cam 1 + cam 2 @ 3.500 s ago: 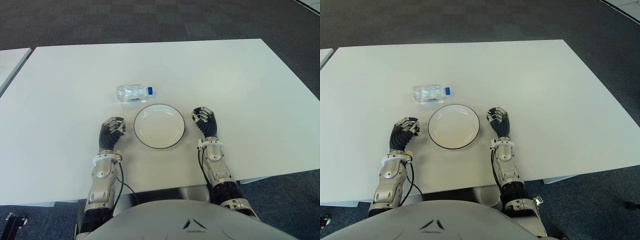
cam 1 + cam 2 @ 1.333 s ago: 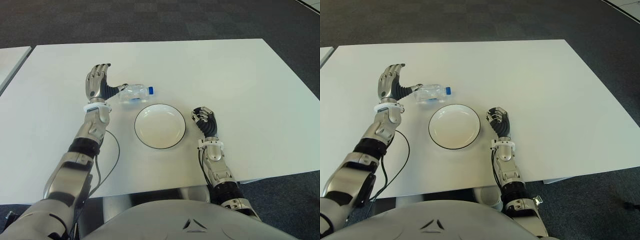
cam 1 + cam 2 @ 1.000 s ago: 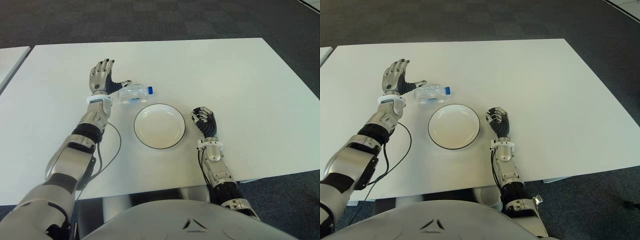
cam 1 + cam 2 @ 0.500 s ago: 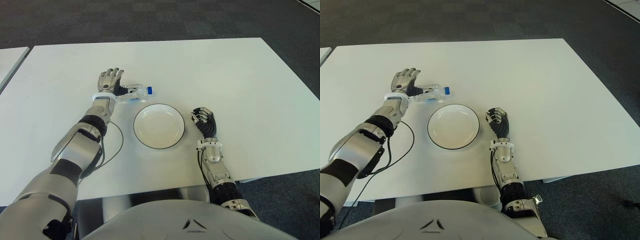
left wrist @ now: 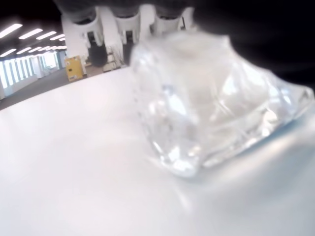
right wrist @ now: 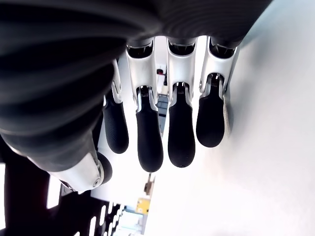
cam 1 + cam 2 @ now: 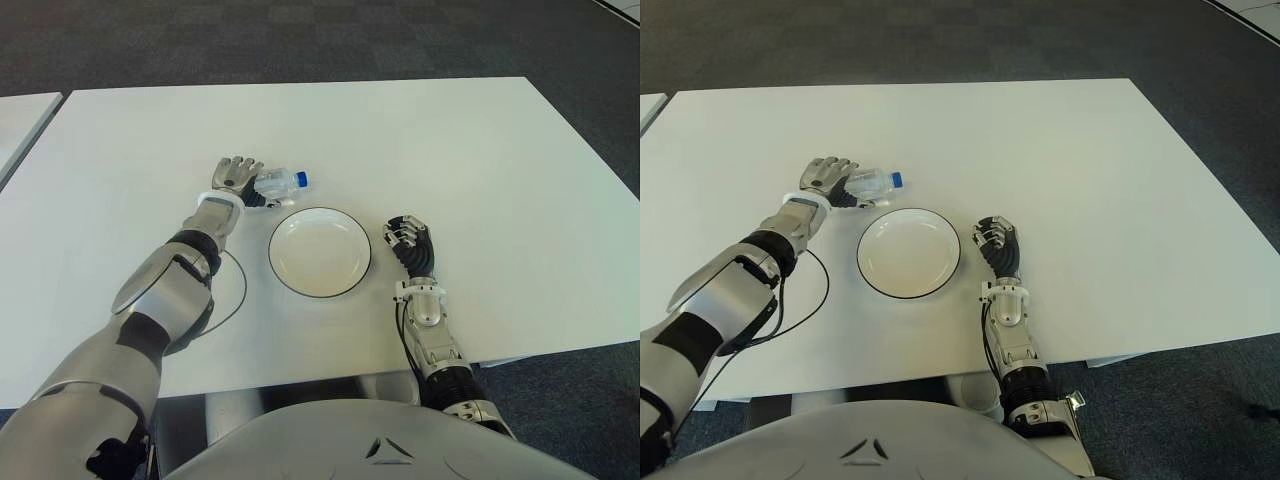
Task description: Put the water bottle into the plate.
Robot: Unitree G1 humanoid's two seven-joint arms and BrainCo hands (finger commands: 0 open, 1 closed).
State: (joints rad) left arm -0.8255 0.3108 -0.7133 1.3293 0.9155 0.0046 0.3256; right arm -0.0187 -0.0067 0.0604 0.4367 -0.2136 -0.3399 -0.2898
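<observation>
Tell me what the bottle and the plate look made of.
Bottle: clear thin plastic, glossy; the table shows through it and its wall looks crinkled in the left wrist view under the left hand. Blue cap, likely plastic. Plate: white, smooth, dark rim line; ceramic or melamine, cannot tell.

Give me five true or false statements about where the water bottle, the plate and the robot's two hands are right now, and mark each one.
1. The water bottle lies on its side on the white table. True.
2. The bottle is already in the plate. False: the plate holds nothing, and the bottle lies on the table beyond the plate's far left edge.
3. The left hand is open over the bottle. True: the left wrist view shows the bottle right under its fingers.
4. The right hand is reaching for the bottle. False: it shows beside the plate, on its right, holding nothing.
5. The bottle has a red cap. False: the cap is blue.
</observation>
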